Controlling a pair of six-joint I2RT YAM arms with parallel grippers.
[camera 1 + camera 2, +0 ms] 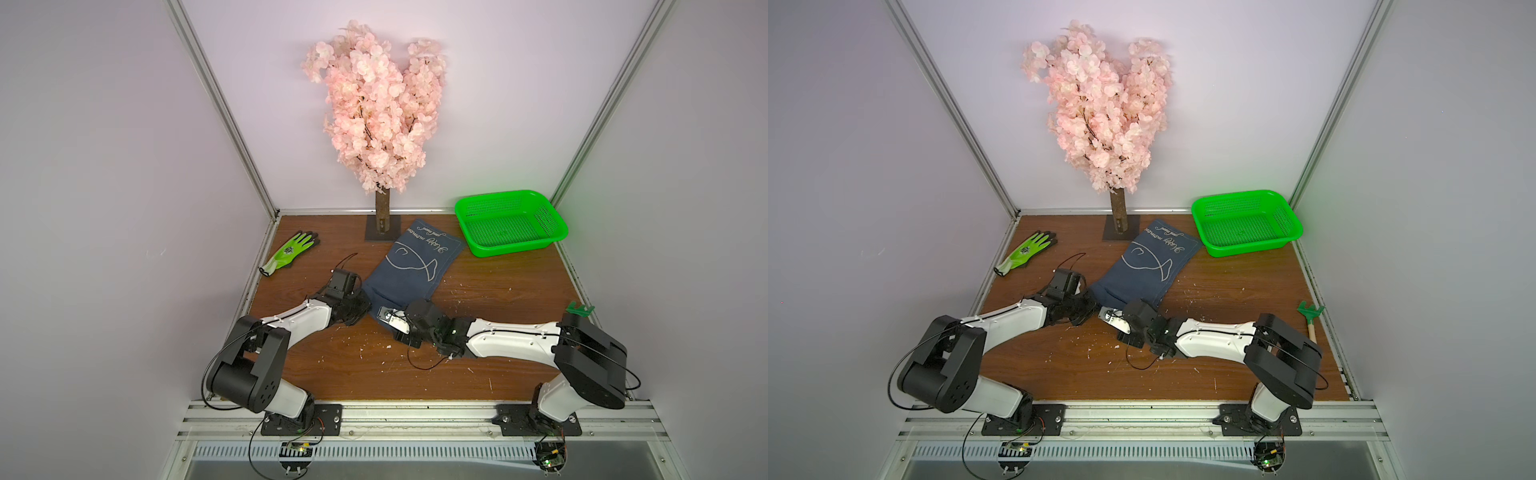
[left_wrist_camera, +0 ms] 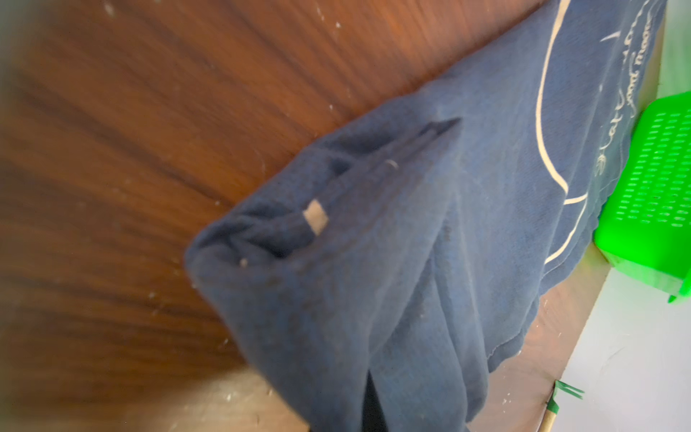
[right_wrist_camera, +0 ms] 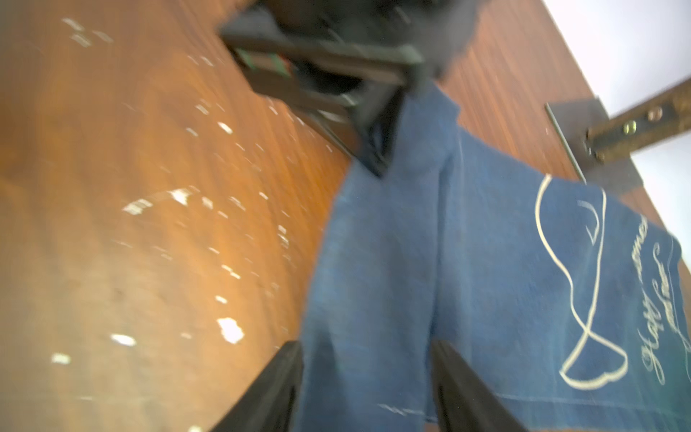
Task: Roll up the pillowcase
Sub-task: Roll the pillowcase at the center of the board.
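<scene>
left gripper clamped on pillowcase corner, right gripper apart astride near edge, green basket and tree base beside far end

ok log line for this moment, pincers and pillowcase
left pincer: shut on pillowcase corner | right pincer: open, astride near edge | roll: barely begun, far end flat

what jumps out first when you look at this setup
The tall pink blossom tree at the back centre dominates, with the bright green basket in the back right corner. In the middle lies the navy pillowcase, its near end bunched where the left claw pinches a corner and the right claw stands open astride it.
</scene>
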